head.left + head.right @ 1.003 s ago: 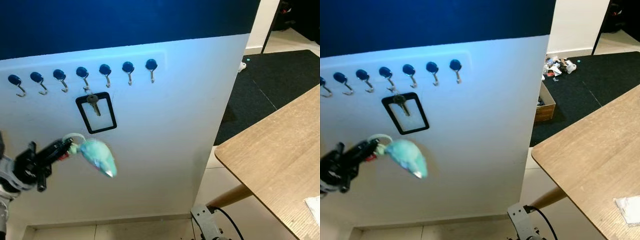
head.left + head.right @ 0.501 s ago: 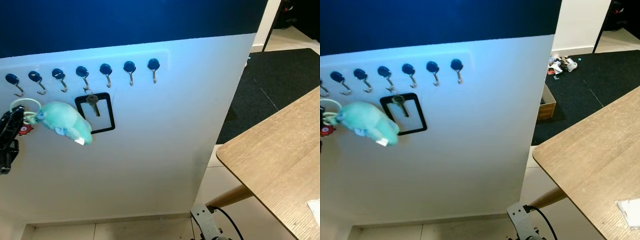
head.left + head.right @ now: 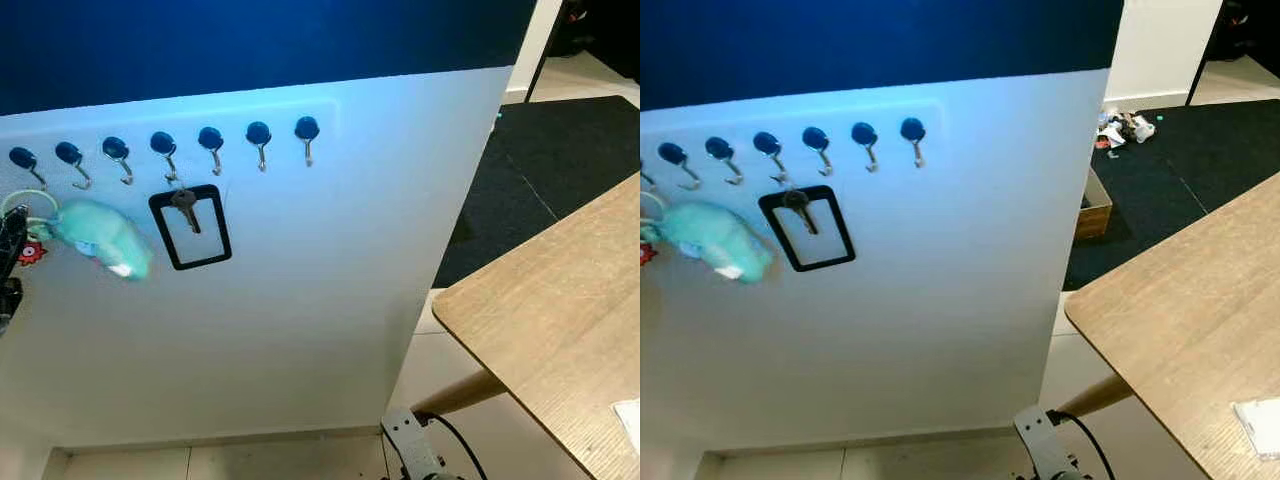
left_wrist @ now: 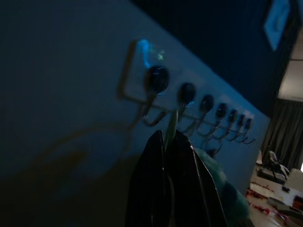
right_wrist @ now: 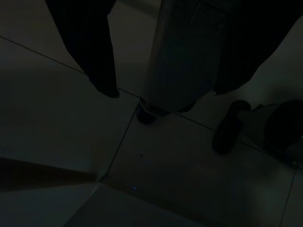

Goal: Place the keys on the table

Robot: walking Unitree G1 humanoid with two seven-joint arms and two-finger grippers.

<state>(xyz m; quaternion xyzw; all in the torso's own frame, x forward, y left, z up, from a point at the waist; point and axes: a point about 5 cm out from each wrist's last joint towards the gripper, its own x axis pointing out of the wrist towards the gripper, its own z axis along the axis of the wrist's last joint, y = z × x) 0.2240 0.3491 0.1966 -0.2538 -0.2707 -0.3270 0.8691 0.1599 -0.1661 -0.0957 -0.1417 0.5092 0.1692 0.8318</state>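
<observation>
Since a second ago our left gripper has risen, pinched tight on the keys with their teal plush, beside seven blue hooks. One key hangs there. Our right gripper hangs spread.

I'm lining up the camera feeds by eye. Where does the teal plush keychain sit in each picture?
Left eye view: teal plush keychain at far left, beside the left claw.
Right eye view: far left.
Left wrist view: dim, behind the shut fingers.
Right wrist view: not in it.
Shared landmark: row of blue hooks.
</observation>
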